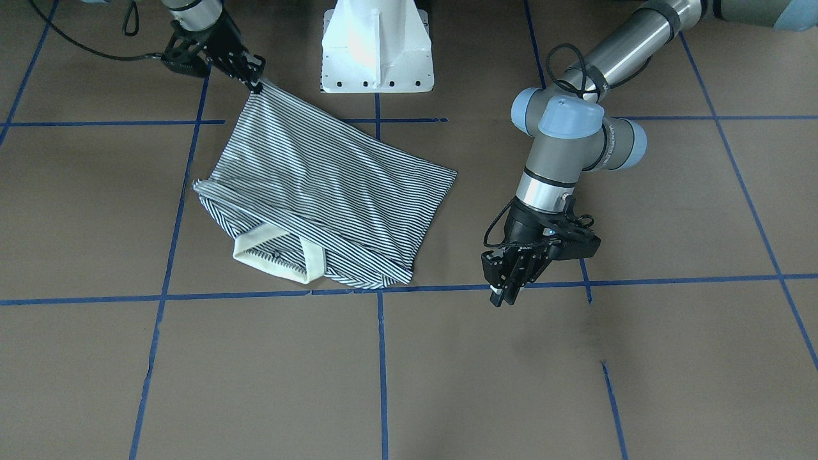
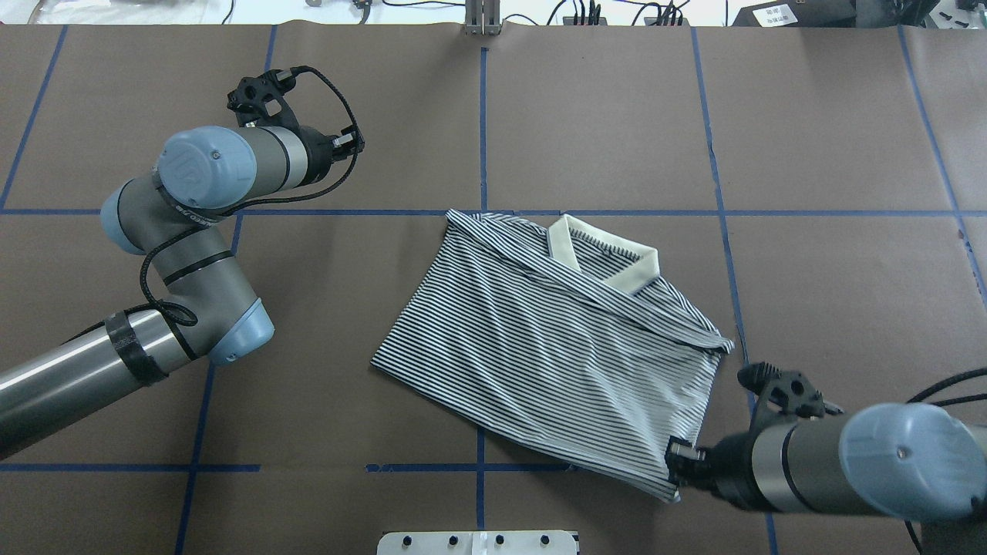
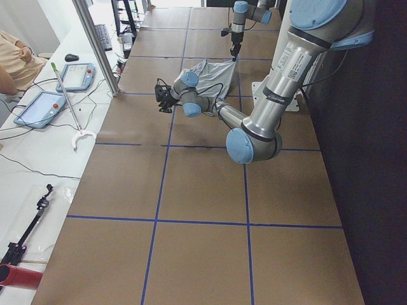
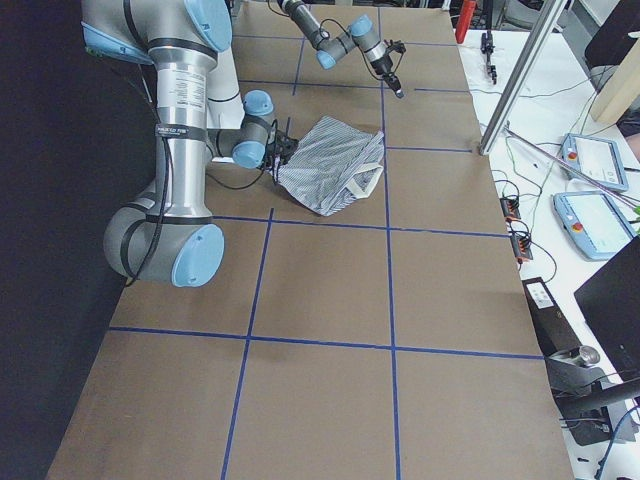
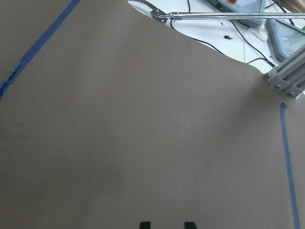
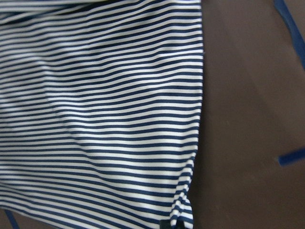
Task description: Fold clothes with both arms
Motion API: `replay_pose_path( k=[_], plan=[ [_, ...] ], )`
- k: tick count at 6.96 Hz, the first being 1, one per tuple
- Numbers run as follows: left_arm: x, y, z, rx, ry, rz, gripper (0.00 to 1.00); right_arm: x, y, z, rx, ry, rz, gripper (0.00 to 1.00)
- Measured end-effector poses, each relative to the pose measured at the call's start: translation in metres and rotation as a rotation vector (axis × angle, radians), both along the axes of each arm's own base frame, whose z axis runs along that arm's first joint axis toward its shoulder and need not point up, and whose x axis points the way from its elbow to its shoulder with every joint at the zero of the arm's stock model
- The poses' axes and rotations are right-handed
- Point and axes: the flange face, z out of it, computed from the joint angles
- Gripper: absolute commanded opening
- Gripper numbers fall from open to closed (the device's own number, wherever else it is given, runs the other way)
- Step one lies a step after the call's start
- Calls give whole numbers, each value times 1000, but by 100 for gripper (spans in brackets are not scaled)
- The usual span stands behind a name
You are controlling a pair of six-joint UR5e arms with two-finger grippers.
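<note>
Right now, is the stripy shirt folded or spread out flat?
Folded. The navy-and-white striped polo shirt lies doubled over itself, its cream collar at one edge. The right gripper's fingers pinch one corner.

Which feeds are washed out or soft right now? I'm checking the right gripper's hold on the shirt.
Front-facing view: the white pedestal base glares, and the right gripper pinching the polo shirt corner is motion-blurred. Right wrist view: the stripes look soft, very close up. Left wrist view: the white desk beyond the table is overexposed.
</note>
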Motion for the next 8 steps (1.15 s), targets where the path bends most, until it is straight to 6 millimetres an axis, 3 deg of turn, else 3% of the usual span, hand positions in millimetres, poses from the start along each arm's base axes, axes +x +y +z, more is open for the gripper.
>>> replay_pose_path(
  k=[1, 2, 3, 4, 6, 8],
  plan=[
    [-3, 12, -20, 6, 48, 54, 44, -2, 31, -7, -15, -11, -64, 100],
    [-7, 26, -39, -5, 107, 111, 43, -3, 44, -9, -18, -13, -86, 100],
    [-10, 49, -53, -40, 173, 158, 44, -2, 43, -9, -11, -12, -68, 100],
    [-6, 86, -50, -79, 212, 209, 78, 4, 23, -9, 3, -13, 0, 100],
    [11, 170, -24, -192, 236, 290, 80, 34, -58, -10, 25, -16, 219, 100],
    [54, 220, -16, -293, 147, 304, 78, 43, -128, 4, 71, 20, 346, 100]
  ],
)
